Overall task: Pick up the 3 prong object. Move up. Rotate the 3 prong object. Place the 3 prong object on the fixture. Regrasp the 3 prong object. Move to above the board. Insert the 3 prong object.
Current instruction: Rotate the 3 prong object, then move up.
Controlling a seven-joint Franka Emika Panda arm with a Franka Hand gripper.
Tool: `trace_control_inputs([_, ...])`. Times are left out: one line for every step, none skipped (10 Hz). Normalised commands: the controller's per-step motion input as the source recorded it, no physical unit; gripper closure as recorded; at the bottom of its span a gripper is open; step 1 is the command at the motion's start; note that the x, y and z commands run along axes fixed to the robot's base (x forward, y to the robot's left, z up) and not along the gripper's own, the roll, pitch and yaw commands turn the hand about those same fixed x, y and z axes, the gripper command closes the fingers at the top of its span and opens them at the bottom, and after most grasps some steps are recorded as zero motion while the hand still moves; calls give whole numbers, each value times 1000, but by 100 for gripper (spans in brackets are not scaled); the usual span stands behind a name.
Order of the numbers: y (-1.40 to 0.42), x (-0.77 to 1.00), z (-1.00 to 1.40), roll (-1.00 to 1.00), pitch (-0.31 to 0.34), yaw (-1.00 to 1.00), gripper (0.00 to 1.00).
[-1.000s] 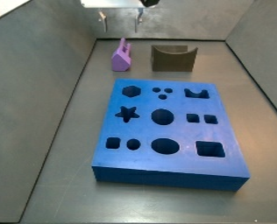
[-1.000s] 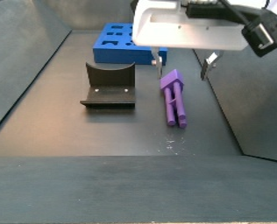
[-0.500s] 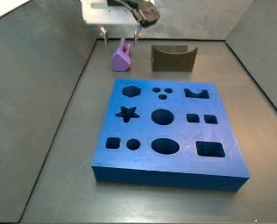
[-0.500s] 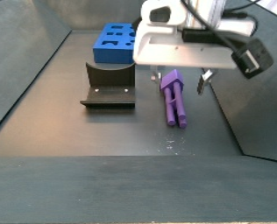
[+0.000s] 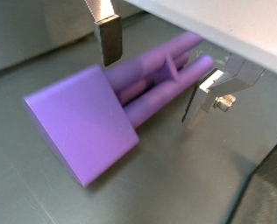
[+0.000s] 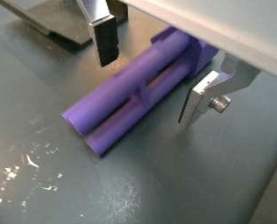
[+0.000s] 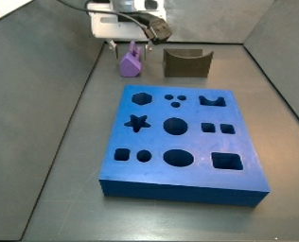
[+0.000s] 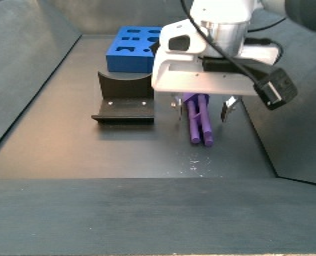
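The purple 3 prong object (image 7: 131, 62) lies on the grey floor, just left of the fixture (image 7: 186, 62) and beyond the board (image 7: 180, 142). My gripper (image 7: 131, 40) is low over it and open. In both wrist views the fingers (image 5: 108, 44) stand one on each side of the piece's long body (image 5: 147, 92), with a gap to each side. Its rods (image 6: 129, 96) run lengthwise between the plates of the gripper (image 6: 152, 80). From the opposite side, the gripper (image 8: 201, 103) covers the upper end of the piece (image 8: 198, 125). The fixture (image 8: 123, 97) and the board (image 8: 138, 48) stand apart from it.
Sloping grey walls enclose the floor. The right wall (image 8: 288, 120) rises close to the piece in a side view. A corner of the fixture (image 6: 53, 26) shows near one finger in a wrist view. White scuff marks (image 6: 30, 162) lie on the floor past the piece's end.
The gripper has come down from above the 3 prong object until its open fingers straddle the piece. The piece, fixture and board have not moved.
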Motion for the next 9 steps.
trace_control_inputs([15,38,-302,-132,-70,11,0])
trace_control_inputs([15,35,-185,-140,-75,9,0])
trace_control_inputs([0,0,0,0,0,0,100])
trace_control_inputs([0,0,833,0,0,0,100])
trace_control_inputs([0,-3,827,0,3,0,100])
trace_control_inputs([0,-29,725,7,27,-5,100])
trace_control_inputs([2,-25,614,18,41,-9,100])
trace_control_inputs([4,-19,442,36,58,-15,100])
trace_control_inputs([6,-17,309,52,63,-17,100])
